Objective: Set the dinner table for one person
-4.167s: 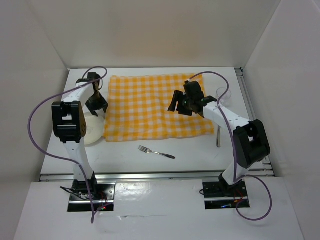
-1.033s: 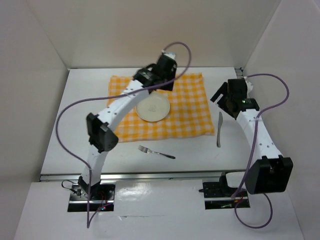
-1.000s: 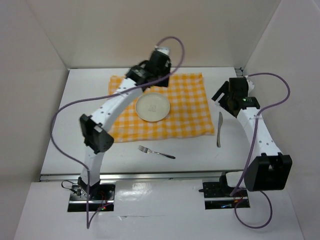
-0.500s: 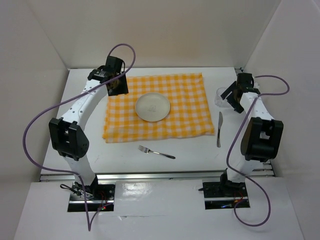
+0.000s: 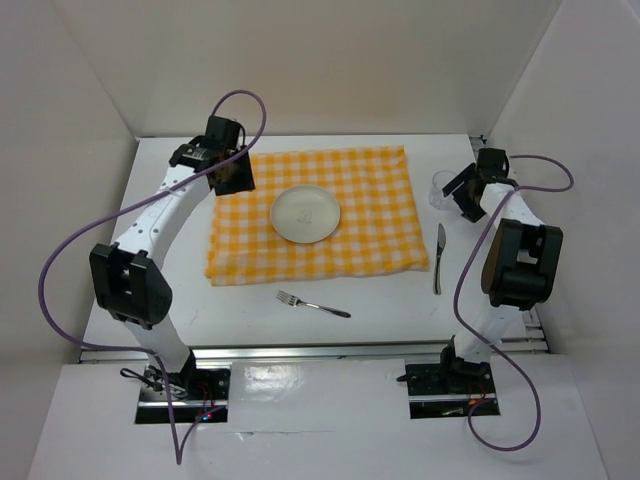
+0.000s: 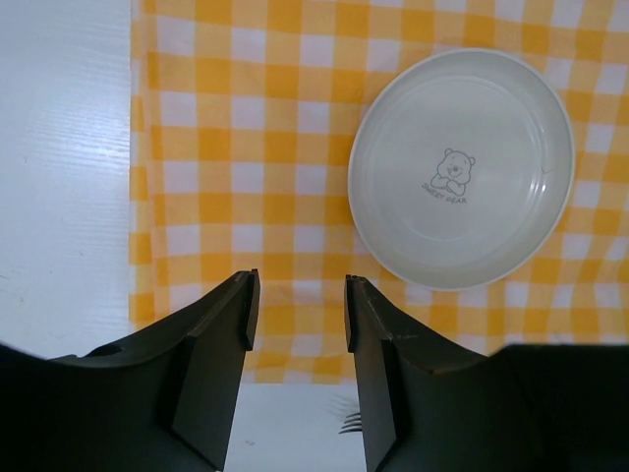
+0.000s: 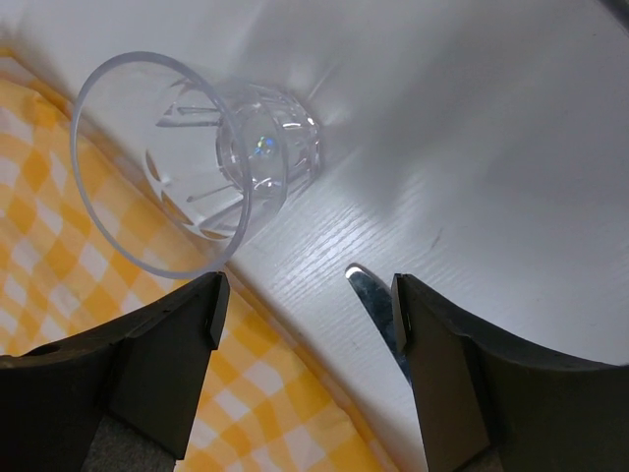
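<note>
White walls (image 5: 320, 70) are boxing in the table (image 5: 250, 320) on three sides, cloth (image 5: 370, 230) lying across its middle. Left gripper (image 6: 300, 320) is hanging half-open, empty; right gripper (image 7: 305, 310) is gaping, empty, above a seemingly upright glass (image 7: 197, 147).

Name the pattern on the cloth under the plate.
Yellow-and-white checks. The cloth shows best in the left wrist view.

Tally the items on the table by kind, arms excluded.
cloth: 1
plate: 1
glass: 1
fork: 1
knife: 1
Total: 5 items on the table
</note>
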Available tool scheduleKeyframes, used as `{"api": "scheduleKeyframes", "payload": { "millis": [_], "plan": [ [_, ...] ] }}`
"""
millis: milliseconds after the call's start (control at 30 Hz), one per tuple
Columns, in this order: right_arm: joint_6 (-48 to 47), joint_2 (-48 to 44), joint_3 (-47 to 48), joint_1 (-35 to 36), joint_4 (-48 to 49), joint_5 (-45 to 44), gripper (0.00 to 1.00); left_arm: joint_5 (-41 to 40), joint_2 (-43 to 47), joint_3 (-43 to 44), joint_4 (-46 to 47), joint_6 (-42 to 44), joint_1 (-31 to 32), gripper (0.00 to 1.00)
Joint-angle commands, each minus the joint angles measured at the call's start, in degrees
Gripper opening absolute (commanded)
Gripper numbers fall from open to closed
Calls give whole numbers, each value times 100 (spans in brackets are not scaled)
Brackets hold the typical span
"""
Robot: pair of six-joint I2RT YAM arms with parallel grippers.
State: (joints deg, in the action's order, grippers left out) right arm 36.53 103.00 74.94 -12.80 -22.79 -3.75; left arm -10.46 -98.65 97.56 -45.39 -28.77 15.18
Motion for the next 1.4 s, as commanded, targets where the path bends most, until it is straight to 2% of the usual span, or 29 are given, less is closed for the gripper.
{"api": "scheduleKeyframes", "payload": {
  "millis": [0,233,500,600,867,900,967,1067,1133,1267,1367],
  "plan": [
    [30,-43,206,-39,345,278,79,97,153,-62,118,-41,29,57],
    [-32,-491,117,-91,362,392,82,97,39,-114,118,-41,82,55],
    [73,501,961,-144,152,164,82,44,-14,-53,65,-41,134,55],
    [73,686,1084,-144,64,111,76,-9,-14,-53,65,-41,134,55],
    [73,670,980,-144,240,58,30,-9,-14,-53,65,-93,134,55],
    [73,495,979,-144,309,-20,17,-9,-14,-53,65,-93,134,55],
    [-128,239,865,-5,423,-204,1,-9,-14,-53,12,-93,134,55],
    [-566,-166,987,452,635,-582,0,-9,-14,-105,12,-93,134,55],
    [-708,-97,1241,585,548,-409,0,-9,-14,-105,12,-145,187,55],
    [-946,535,2251,998,21,-65,0,-9,-14,-105,12,-146,187,55],
    [-1008,1168,3078,1376,-331,-117,0,-61,39,-158,12,-198,187,55]
  ]
}}
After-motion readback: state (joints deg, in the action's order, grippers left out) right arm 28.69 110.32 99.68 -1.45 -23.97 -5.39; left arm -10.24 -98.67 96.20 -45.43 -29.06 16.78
